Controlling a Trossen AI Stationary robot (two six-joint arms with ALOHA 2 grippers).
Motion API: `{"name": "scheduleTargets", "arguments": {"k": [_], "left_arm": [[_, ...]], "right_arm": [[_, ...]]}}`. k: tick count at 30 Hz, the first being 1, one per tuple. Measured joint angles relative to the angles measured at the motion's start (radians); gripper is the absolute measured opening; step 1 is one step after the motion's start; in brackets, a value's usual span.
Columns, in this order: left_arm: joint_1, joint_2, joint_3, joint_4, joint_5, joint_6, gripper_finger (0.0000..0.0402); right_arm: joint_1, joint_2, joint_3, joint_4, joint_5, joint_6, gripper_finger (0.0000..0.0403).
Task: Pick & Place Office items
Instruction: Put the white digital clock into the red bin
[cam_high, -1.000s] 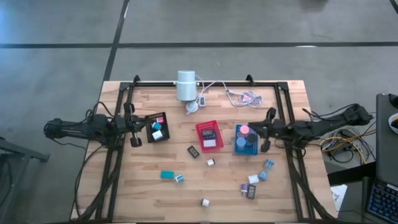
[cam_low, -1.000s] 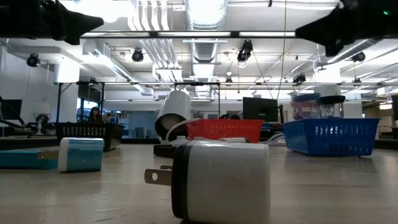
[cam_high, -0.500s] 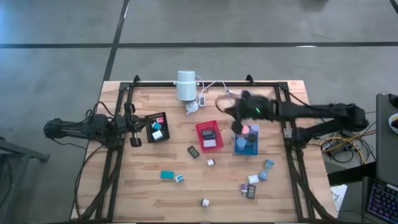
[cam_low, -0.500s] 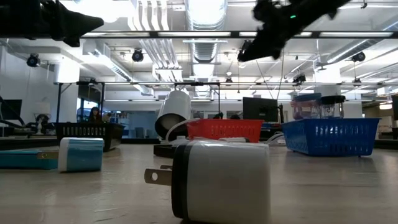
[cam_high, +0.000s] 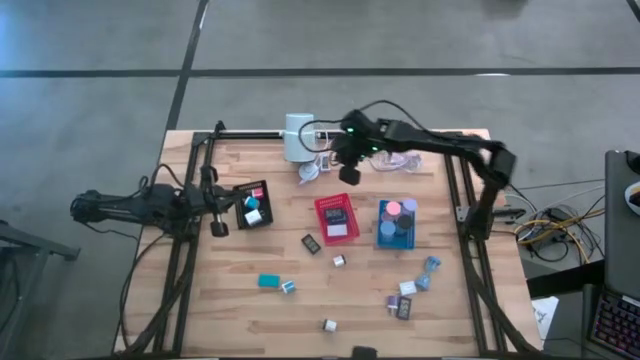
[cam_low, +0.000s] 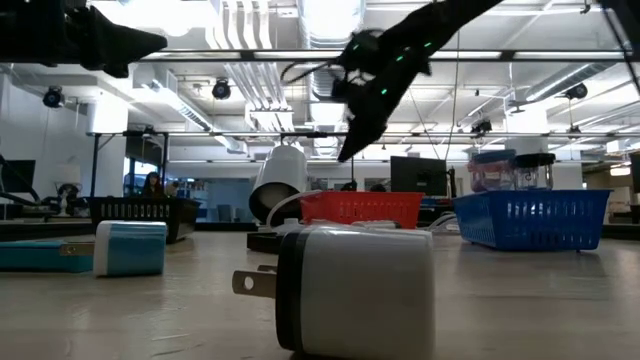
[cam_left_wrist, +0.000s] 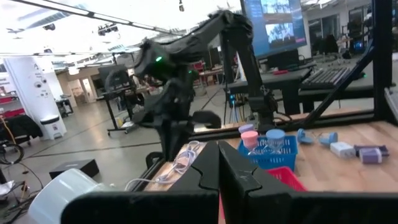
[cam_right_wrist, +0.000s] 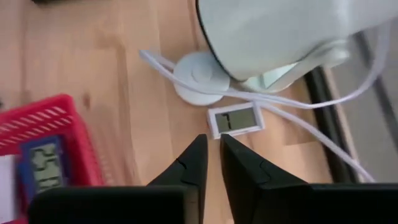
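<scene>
Small office items lie scattered on the wooden table: a teal block (cam_high: 269, 281), a black piece (cam_high: 311, 243), a white piece (cam_high: 329, 325) and a cluster near the right edge (cam_high: 405, 295). Others sit in the black tray (cam_high: 252, 203), red tray (cam_high: 337, 217) and blue tray (cam_high: 396, 223). My right gripper (cam_high: 349, 176) (cam_right_wrist: 211, 142) is shut and hangs in the air just right of the white cylinder (cam_high: 298, 137), above a small white display piece (cam_right_wrist: 233, 119) and a white round disc (cam_right_wrist: 200, 73). My left gripper (cam_high: 217, 227) (cam_left_wrist: 217, 149) waits shut by the black tray.
The white cylinder (cam_right_wrist: 280, 31) lies at the far edge with cables (cam_high: 395, 155) trailing to the right. A white plug block (cam_low: 355, 290) sits close to the low camera. Dark frame rails run along the table's left, right and far sides.
My right arm has swung from the table's right edge, over the blue tray, toward the far edge and leftward. Its gripper now hangs beside the white cylinder. The left arm and the items have stayed put.
</scene>
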Motion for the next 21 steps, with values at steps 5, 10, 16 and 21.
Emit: {"name": "scheduleTargets", "arguments": {"k": [5, 10, 16, 21], "left_arm": [[0.000, 0.000, 0.000, -0.027, 0.000, 0.005, 0.0000], [0.000, 0.000, 0.000, -0.056, 0.000, -0.006, 0.0000], [0.000, 0.000, 0.000, -0.075, 0.001, -0.047, 0.0000], [0.000, 0.000, -0.007, -0.108, 0.004, -0.079, 0.0000]], "right_arm": [[-0.013, 0.181, 0.182, -0.171, -0.018, -0.029, 0.0088], [-0.022, 0.326, 0.337, -0.312, -0.017, -0.077, 0.0152], [-0.020, 0.448, 0.520, -0.389, 0.031, -0.138, 0.0231], [-0.021, 0.507, 0.629, -0.455, 0.128, -0.134, 0.0293]]}}
